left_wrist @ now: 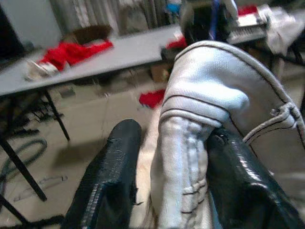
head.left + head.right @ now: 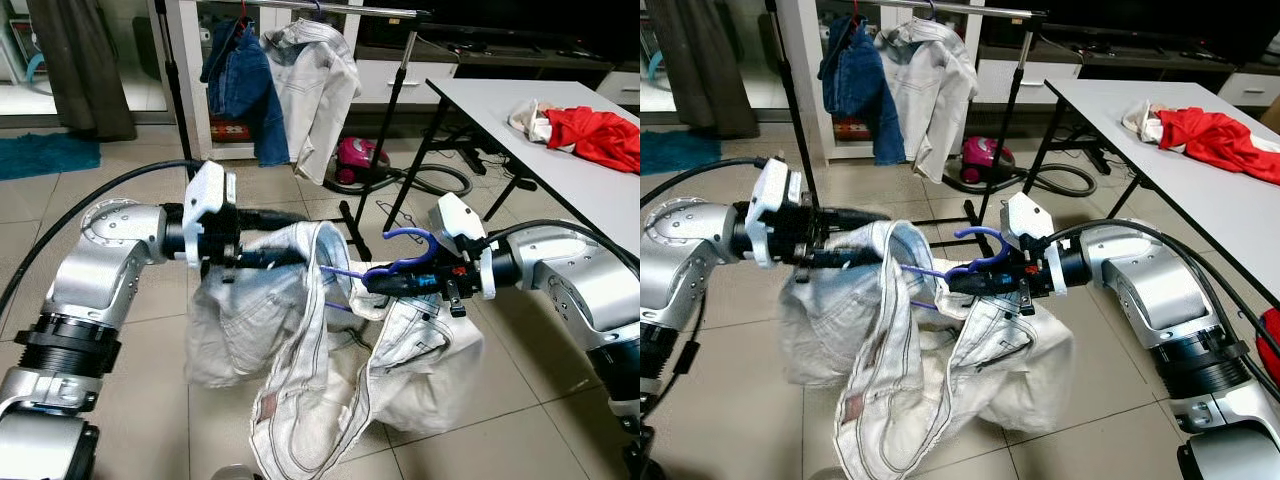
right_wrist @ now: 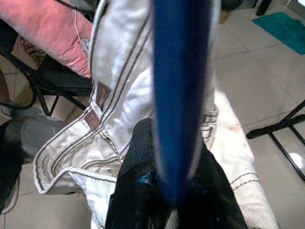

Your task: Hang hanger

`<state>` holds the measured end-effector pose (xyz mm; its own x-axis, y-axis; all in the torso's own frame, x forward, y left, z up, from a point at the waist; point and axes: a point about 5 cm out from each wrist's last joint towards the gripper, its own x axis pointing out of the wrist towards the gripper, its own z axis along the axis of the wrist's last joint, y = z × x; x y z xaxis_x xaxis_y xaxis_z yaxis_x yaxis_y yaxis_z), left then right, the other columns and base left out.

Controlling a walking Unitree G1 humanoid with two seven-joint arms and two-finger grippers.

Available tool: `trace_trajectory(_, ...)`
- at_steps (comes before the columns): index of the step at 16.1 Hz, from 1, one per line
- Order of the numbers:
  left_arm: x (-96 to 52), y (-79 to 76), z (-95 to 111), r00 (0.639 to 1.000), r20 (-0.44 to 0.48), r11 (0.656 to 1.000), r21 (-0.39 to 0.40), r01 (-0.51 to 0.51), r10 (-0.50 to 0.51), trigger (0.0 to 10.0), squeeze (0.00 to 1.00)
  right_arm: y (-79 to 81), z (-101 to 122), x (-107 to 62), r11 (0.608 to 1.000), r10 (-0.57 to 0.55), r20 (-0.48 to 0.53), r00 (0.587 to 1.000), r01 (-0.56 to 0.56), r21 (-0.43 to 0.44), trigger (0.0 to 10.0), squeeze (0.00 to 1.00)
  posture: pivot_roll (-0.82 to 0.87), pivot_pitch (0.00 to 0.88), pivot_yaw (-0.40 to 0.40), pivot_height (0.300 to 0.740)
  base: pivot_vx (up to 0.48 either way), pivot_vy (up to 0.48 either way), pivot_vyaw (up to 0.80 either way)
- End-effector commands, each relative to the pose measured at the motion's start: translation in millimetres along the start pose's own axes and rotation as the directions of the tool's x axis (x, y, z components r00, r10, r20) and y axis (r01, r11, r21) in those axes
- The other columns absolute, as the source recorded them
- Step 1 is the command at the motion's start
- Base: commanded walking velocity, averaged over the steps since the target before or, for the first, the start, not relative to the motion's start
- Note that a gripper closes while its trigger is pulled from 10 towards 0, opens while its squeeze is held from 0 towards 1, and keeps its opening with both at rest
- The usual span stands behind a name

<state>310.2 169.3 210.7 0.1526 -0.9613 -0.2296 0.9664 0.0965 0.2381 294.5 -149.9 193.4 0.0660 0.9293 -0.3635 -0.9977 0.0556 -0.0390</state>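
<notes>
Between the two arms, low over the tiled floor, the left gripper (image 2: pixel 268 257) pinches the white jeans' waistband while the right gripper (image 2: pixel 385 281) clamps the blue hanger (image 2: pixel 405 243). Only partly threaded, the hanger could slip free; the clothes rail (image 2: pixel 340 10) stands well off.

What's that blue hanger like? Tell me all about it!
The blue hanger looks like thin plastic, with a curved hook sticking up and a slim arm reaching sideways into the white jeans. It is held above the tiled floor, tilted. The right gripper is shut on it just below the hook, and the jeans drape over it. The left gripper pinches the jeans' waistband, not the hanger.
</notes>
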Motion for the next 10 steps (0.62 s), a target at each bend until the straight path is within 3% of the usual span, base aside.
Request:
trace_trajectory(1,3.6,-3.6,2,0.999,-0.032,0.999,0.030,0.044,-0.043,10.0,1.00,0.8,2,-2.6,1.000,-0.001,-0.011,1.000,0.001,-0.019,0.0,0.00,0.06,0.000,-0.116,0.740,0.000,0.000,0.00)
trace_trajectory(5,-0.1,-6.5,-12,0.976,-0.204,0.991,0.091,0.100,-0.079,10.0,1.00,0.2,2,-2.5,1.000,-0.004,-0.018,1.000,0.004,-0.020,0.0,0.00,0.06,0.000,-0.116,0.740,0.000,0.000,0.00)
trace_trajectory(7,-3.2,-7.8,-10,0.981,-0.158,0.993,0.003,0.119,-0.117,10.0,1.00,0.0,-1,-4.0,1.000,-0.003,-0.031,1.000,0.002,-0.015,0.0,0.00,0.06,0.000,-0.115,0.740,0.000,0.000,0.00)
trace_trajectory(10,-6.6,-14.5,-19,0.965,-0.208,0.986,0.014,0.169,-0.162,10.0,1.00,-2.7,-8,-7.1,0.999,-0.031,-0.038,0.999,0.032,0.010,0.0,0.00,0.06,0.000,-0.115,0.740,0.000,0.000,0.00)
